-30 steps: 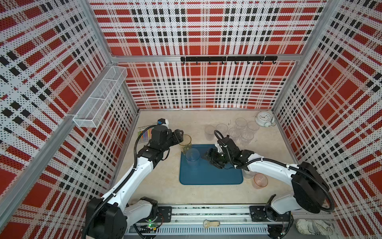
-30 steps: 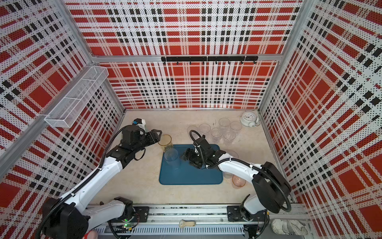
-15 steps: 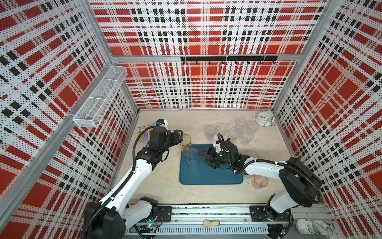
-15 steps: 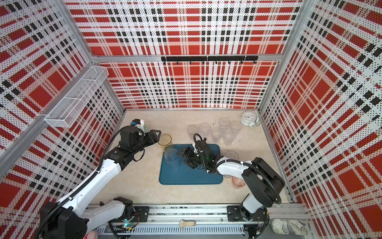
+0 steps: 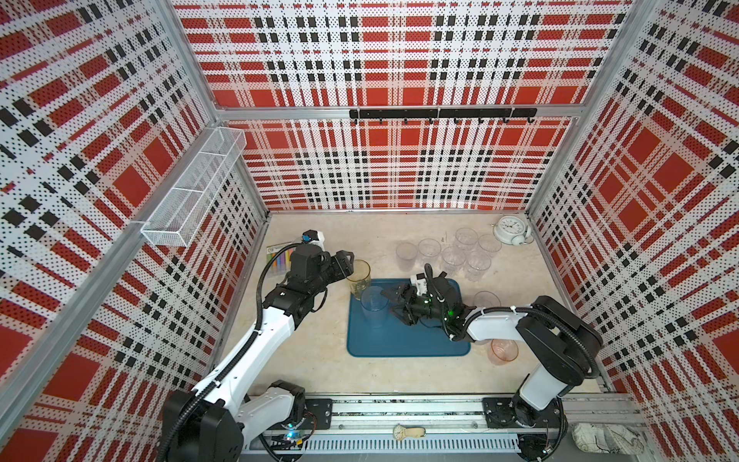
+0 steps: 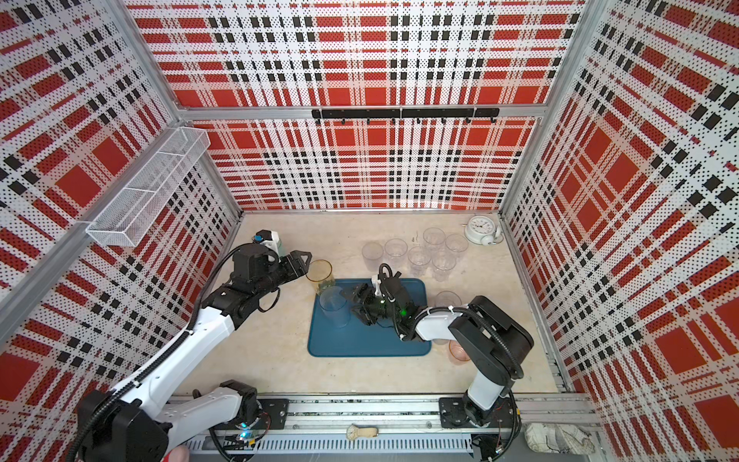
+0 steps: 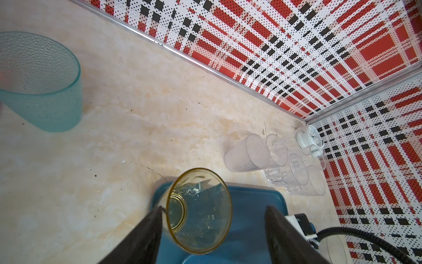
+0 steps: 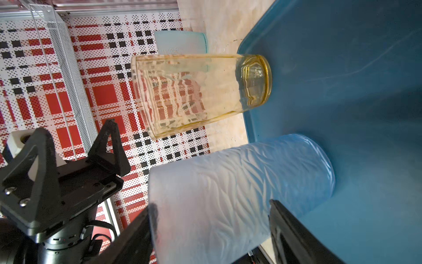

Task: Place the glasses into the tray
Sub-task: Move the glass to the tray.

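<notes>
Standing upright on the tray (image 5: pixel 400 344): blue-grey glass (image 5: pixel 374 308) at its left side, amber glass (image 5: pixel 358 278) on the far left corner. Right tool (image 5: pixel 392 305) has slid in over the last second, spread either side of the blue-grey glass; contact unclear. Left tool (image 5: pixel 347 264) spread beside the amber glass, hardly moved. Likely a regrip or nudge. Clear glasses (image 5: pixel 454 256) still on the bench (image 5: pixel 312 360).

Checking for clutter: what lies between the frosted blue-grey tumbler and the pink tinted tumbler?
The right arm and open right gripper, over the dark teal tray; both top views show it.
</notes>
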